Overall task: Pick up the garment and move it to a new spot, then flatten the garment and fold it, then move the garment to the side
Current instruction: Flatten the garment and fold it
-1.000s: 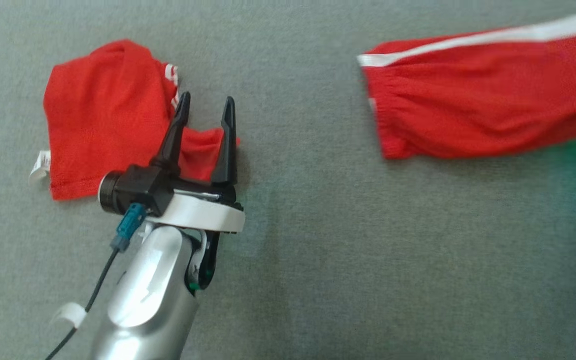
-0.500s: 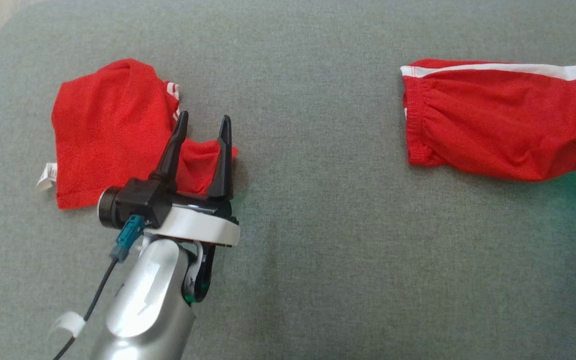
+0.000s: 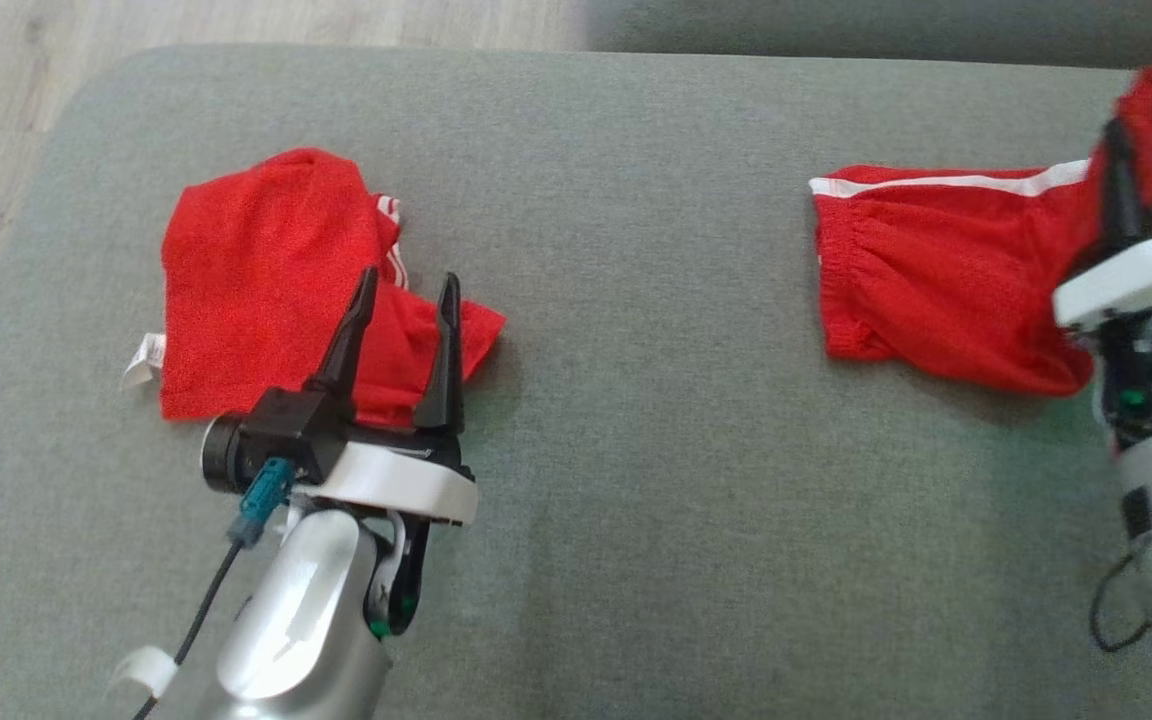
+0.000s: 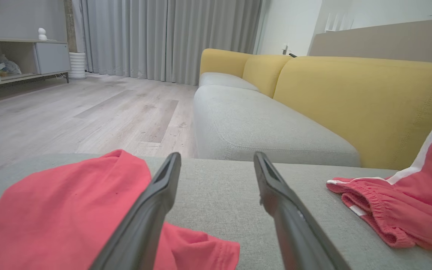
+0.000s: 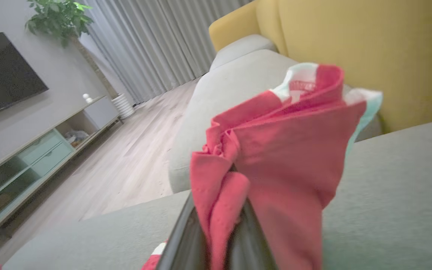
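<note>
Right claw [image 3: 1124, 160] clamped tight on red shorts [image 3: 946, 270], pinched end raised, rest lying to its left on grey cushion [image 3: 636, 400]. Left claw [image 3: 410, 275] spread wide, empty, above corner of crumpled red garment [image 3: 266, 270], contact unclear.

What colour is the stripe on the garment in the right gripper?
White stripe on the red garment; clearest in the head view.

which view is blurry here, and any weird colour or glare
Right wrist view: soft all over, the red garment bunched near the lens in the right tool. Left wrist view: sharp, reds washed pinkish. Head view: green cast on the cushion, glare on the left forearm.
</note>
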### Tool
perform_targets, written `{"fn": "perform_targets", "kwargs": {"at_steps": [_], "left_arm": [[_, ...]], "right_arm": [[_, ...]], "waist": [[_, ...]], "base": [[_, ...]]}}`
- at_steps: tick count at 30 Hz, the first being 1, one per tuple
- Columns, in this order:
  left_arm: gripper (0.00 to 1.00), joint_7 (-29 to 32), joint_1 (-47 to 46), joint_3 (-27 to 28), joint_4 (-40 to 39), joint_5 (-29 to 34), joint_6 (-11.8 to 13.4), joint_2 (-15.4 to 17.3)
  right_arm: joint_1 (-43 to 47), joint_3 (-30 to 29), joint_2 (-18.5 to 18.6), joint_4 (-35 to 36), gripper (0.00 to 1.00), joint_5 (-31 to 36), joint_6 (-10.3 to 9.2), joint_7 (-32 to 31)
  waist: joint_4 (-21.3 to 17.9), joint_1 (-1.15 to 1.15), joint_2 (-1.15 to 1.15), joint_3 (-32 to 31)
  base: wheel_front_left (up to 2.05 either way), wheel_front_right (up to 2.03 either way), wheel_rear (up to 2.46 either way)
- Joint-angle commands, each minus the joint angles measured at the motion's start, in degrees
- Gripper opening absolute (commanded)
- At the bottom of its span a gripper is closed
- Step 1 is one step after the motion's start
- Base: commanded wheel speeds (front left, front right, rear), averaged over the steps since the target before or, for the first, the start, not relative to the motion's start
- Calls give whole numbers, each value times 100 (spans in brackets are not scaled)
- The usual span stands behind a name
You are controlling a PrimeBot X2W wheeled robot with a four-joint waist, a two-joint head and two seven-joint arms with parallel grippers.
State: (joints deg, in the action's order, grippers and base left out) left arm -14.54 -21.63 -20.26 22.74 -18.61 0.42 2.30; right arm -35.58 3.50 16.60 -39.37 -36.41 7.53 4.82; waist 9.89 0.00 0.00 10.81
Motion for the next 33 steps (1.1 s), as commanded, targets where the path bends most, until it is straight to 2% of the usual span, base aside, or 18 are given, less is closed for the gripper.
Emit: {"fn": "perform_targets", "kwargs": {"at_steps": [1, 12, 24, 25, 26, 33], "left_arm": [[100, -46, -50, 178, -149, -9, -18, 58], [100, -46, -49, 131, -120, -90, 25, 58], [100, -46, -58, 73, -101, -131, 85, 58], [100, -46, -53, 90, -79, -115, 82, 58], [100, -46, -55, 96, -69, -109, 80, 58], [100, -46, -58, 175, -74, -66, 47, 58]], "right_arm": [[-102, 253, -67, 215, 0, -62, -4, 43], [-280, 1401, -485, -144, 0, -164, -4, 137], [-316, 2413, -694, -836, 0, -253, -4, 265], [-335, 2581, -716, -990, 83, -192, -4, 347], [-347, 2627, -745, -1058, 100, -190, -4, 415], [-469, 2811, -881, -1300, 100, 22, -4, 905]], "waist": [[55, 0, 0, 5], [232, 0, 0, 72], [225, 0, 0, 96], [173, 0, 0, 80], [145, 0, 0, 69], [-185, 0, 0, -99]], "base": [[0, 0, 0], [0, 0, 0], [0, 0, 0], [0, 0, 0], [0, 0, 0], [0, 0, 0]]}}
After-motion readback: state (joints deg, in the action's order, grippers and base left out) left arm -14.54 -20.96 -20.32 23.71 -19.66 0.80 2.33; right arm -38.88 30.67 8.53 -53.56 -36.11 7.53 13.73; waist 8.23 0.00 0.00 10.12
